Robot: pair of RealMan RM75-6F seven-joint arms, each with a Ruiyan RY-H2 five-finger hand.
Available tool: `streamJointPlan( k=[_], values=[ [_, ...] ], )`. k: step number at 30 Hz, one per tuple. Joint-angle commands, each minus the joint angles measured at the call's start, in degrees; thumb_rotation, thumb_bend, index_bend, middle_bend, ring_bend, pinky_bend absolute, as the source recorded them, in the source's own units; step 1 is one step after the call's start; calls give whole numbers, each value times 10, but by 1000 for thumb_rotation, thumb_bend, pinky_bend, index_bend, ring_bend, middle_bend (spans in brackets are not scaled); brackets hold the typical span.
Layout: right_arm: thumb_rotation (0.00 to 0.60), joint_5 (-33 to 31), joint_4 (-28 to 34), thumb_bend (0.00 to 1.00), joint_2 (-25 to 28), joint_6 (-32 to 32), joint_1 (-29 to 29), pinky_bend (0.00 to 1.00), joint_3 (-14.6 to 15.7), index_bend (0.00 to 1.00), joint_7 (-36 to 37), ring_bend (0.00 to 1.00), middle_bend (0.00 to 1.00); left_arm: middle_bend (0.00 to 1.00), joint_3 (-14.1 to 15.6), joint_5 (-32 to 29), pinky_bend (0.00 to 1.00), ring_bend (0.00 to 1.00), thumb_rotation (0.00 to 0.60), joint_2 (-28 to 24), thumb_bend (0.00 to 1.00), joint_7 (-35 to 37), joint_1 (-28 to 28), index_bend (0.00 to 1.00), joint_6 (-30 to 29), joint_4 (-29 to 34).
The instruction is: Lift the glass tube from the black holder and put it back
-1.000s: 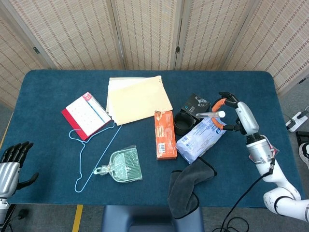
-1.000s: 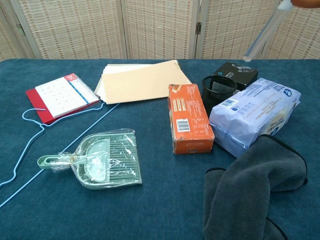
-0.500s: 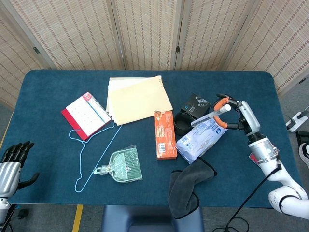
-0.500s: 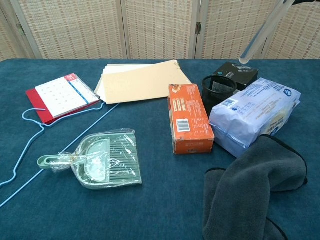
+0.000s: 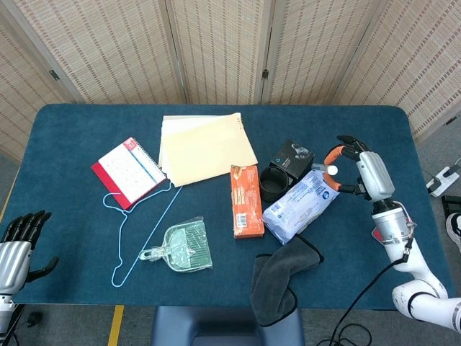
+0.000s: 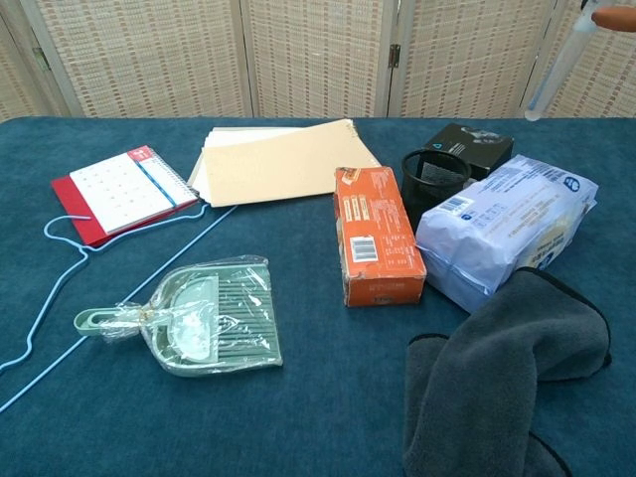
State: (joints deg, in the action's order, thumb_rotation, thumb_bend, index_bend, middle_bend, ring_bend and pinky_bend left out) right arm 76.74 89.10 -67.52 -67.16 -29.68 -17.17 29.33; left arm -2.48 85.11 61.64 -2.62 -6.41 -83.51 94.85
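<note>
The glass tube (image 6: 558, 67) has swung up and away from the black holder (image 6: 434, 177) since half a second ago, its lower end now well clear of the rim. The right hand's (image 5: 356, 168) orange-tipped fingers (image 5: 333, 153) pinch the tube near its white cap — the tube hangs aslant in mid-air, above and to the hand's own right of the holder. The lift looks done; swinging the tube back and forth in the air goes on next, and the return calls for bringing the tube's low end back over the holder's open mouth and easing it in. Room is tight below the fingers: a blue-white packet (image 6: 509, 234) lies just beside the holder, a black box (image 6: 469, 146) behind it, an orange box (image 6: 377, 237) on its far side. The left hand (image 5: 16, 251) rests off the table's (image 5: 72, 288) near corner, fingers apart, holding nothing.
</note>
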Motion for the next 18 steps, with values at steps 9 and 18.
streamJointPlan(
  k=[9,18],
  values=[
    [600,39,42,478,44,85,-4,159,-5,647,379,158,430,117,1,0,110,93,600,-1,285,5,4,126,-4,-2],
    [600,0,7,477,1,66,-25,159,-11,647,188,158,432,117,1,0,110,93,600,1,284,6,3,126,-2,-4]
  ],
)
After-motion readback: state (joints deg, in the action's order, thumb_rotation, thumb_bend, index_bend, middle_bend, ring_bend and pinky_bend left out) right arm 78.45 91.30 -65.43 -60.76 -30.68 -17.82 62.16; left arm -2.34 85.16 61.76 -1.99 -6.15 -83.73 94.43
